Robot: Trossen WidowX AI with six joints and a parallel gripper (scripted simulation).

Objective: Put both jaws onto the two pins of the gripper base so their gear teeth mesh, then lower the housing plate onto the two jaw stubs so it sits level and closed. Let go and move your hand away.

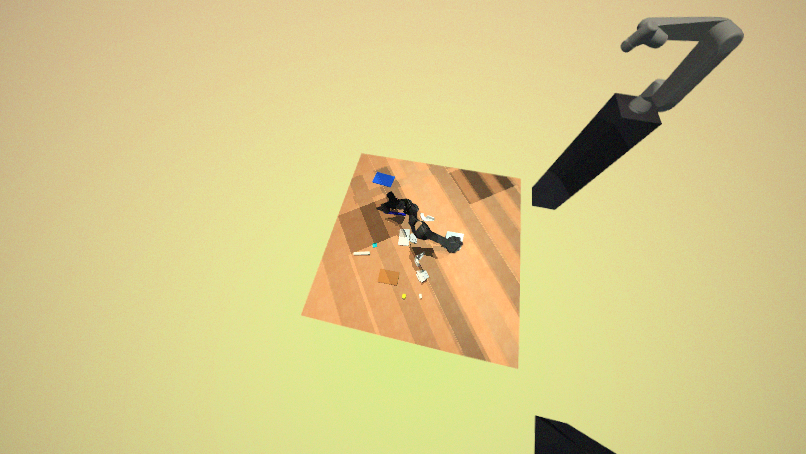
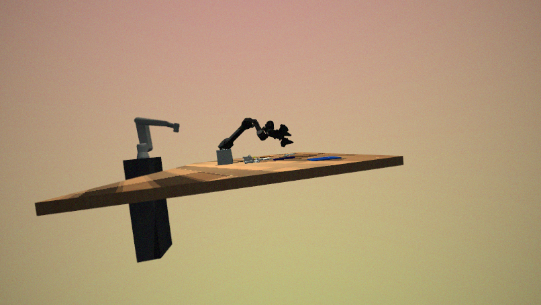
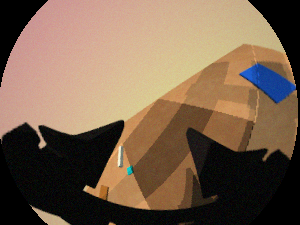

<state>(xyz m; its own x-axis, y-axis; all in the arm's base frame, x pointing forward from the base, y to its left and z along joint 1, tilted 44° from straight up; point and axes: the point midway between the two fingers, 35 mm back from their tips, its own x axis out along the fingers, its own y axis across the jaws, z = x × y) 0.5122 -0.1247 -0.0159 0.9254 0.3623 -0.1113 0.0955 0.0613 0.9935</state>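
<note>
Counter (image 1: 490, 281) (image 2: 287, 173) (image 3: 225, 94) is carrying small white parts (image 1: 403, 237) (image 2: 248, 159) around its middle in the top view, near the black arm (image 1: 421, 228) (image 2: 237, 133); I am not managing to tell the jaws, base and housing plate apart. A blue panel (image 1: 383, 179) (image 2: 324, 158) (image 3: 270, 83) is lying near one corner. From the exterior, the gripper (image 1: 385, 201) (image 2: 291, 138) (image 3: 155, 127) is hovering above the surface, released. In the wrist view, its fingers are standing wide apart, gripping nothing, while a white bar (image 3: 120, 156) (image 1: 361, 253) is lying near a cyan piece (image 3: 130, 170) (image 1: 374, 245).
</note>
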